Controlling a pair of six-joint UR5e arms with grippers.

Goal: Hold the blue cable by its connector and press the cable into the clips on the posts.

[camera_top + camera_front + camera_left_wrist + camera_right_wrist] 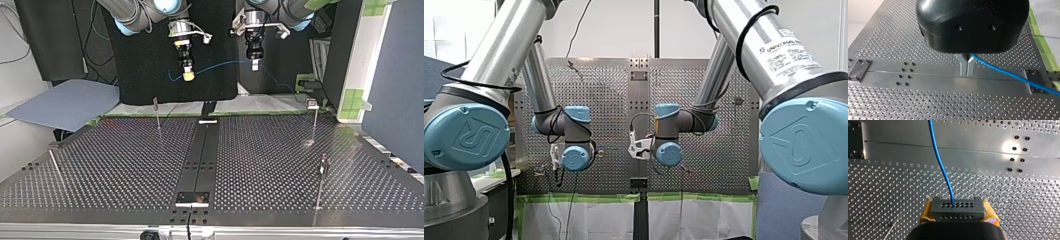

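Yellow pads (925, 213) of my right gripper (957, 213) are shut on a dark grey connector (957, 206) with rows of holes. The blue cable (940, 162) leaves the connector's face and runs on ahead over the table. In the left wrist view my left gripper (967, 67) has its metal fingers (963, 65) closed together on the blue cable (1010, 75), which trails off to one side. In the top view both hang high above the table: my right gripper (188, 76) at the left, my left gripper (255, 65) at the right, with the cable (220, 65) strung between them.
Thin posts stand on the perforated table (110, 165): one (157, 112) at the top view's back left, one (313, 117) at the back right, one (322, 180) nearer right. A slanted rod (56, 167) stands at the left. A dark rail (202, 150) runs down the middle.
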